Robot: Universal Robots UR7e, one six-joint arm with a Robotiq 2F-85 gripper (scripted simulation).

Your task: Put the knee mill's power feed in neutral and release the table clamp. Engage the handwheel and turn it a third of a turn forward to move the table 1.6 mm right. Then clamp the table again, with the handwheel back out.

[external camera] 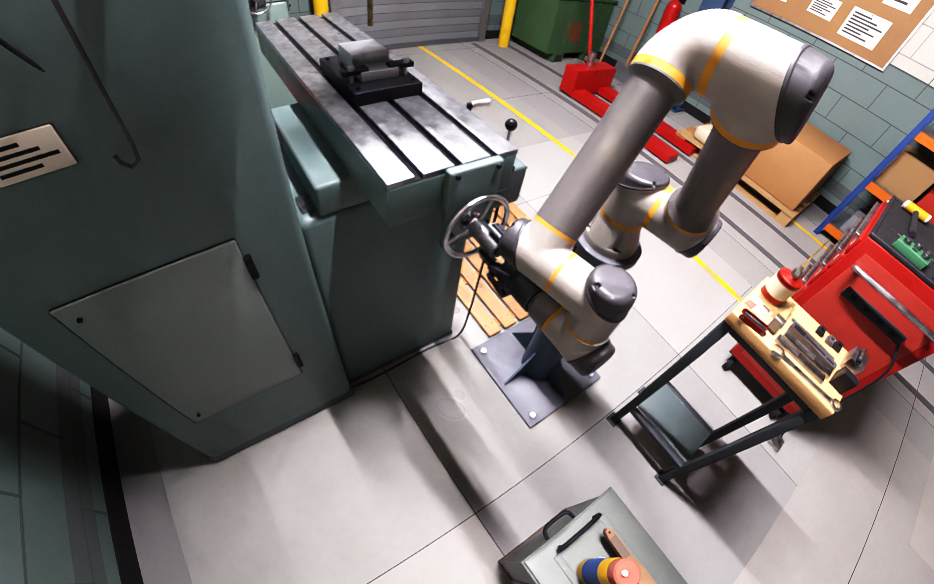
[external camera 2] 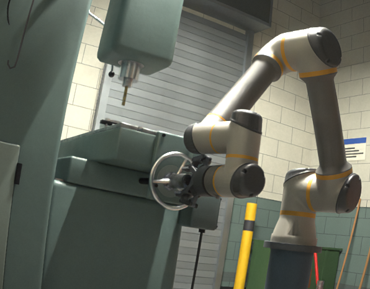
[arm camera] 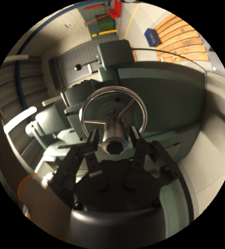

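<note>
The handwheel is a steel spoked ring on the end of the mill's table, with a steel hub sticking out toward me. My gripper is open, with the hub between its fingers, and it holds nothing. From the side, the gripper points level at the handwheel. A black-knobbed lever stands out from the table beyond the wheel. The slotted table carries a vise on top.
A grey toolbox sits on the floor near the camera. A red tool cart with a tray of tools stands to the right of the robot's base. A wooden duckboard lies under the handwheel. A yellow bollard stands behind.
</note>
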